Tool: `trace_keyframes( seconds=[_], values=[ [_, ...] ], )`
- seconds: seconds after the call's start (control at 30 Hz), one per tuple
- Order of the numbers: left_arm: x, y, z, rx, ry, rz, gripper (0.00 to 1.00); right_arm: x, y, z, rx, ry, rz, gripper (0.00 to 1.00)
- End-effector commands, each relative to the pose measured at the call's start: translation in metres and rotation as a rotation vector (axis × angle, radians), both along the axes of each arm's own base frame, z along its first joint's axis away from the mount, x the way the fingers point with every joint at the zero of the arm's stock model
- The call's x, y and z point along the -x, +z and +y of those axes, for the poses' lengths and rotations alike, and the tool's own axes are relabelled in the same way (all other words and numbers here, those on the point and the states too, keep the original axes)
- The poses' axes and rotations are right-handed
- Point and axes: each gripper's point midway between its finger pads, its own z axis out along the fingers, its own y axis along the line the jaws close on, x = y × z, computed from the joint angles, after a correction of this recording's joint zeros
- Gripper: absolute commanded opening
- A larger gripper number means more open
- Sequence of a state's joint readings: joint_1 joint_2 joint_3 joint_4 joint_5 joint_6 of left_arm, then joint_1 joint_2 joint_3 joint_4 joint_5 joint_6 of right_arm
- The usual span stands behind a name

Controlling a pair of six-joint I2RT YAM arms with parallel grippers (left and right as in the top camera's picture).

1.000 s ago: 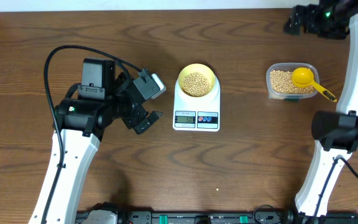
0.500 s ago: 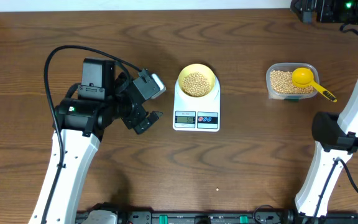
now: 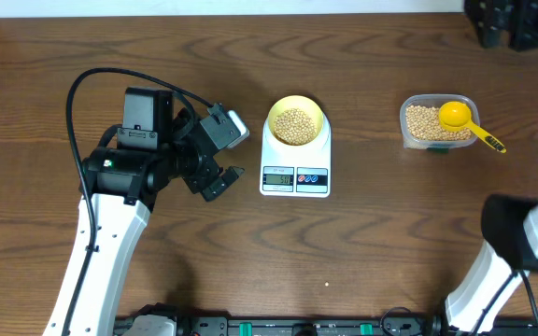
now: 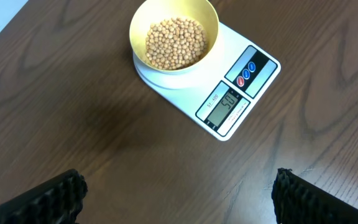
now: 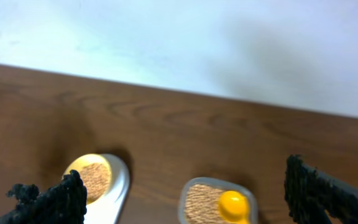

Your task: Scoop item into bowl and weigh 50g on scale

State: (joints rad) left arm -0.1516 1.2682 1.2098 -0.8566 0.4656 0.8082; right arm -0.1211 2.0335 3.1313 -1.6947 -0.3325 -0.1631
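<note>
Left claw hovers over the worktop, released and empty, just left of the scale. On the scale's platform sits the bowl, holding the beans. Well to the right, a tub of more beans carries a scoop. Right claw, at the far back corner, is spread wide and empty. The left wrist view makes the display's digits legible — starting 50; only the right wrist view shows the right claw's fingers.

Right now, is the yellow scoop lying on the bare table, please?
No, the scoop rests inside the clear tub, on the beans, its handle over the rim.
</note>
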Motion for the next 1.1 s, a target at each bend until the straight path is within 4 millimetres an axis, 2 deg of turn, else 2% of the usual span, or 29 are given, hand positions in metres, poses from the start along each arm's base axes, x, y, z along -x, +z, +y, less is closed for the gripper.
trace_keyframes(
  seconds=[0.0,0.27,0.5,0.63,0.77,0.9,1.07],
  values=[
    [0.001,-0.003,0.000,0.010,0.007,0.018,0.98,0.012,0.012,-0.019,0.100,-0.082,-0.039,0.99],
    [0.001,-0.003,0.000,0.010,0.007,0.018,0.98,0.028,0.022,-0.018,0.161,-0.051,-0.066,0.99],
    [0.001,-0.003,0.000,0.010,0.007,0.018,0.98,0.018,0.034,-0.018,0.208,-0.042,-0.133,0.99],
    [0.001,-0.003,0.000,0.010,0.007,0.018,0.98,0.019,0.029,-0.017,0.206,-0.046,-0.178,0.99],
    [0.001,-0.003,0.000,0.010,0.007,0.018,0.98,0.021,0.011,-0.017,0.209,-0.049,-0.217,0.99],
    [0.001,-0.003,0.000,0.010,0.007,0.018,0.98,0.025,-0.021,-0.017,0.208,-0.061,-0.288,0.99],
    [0.001,-0.003,0.000,0.010,0.007,0.018,0.98,0.030,-0.055,-0.026,0.224,-0.097,-0.399,0.99]
  ],
)
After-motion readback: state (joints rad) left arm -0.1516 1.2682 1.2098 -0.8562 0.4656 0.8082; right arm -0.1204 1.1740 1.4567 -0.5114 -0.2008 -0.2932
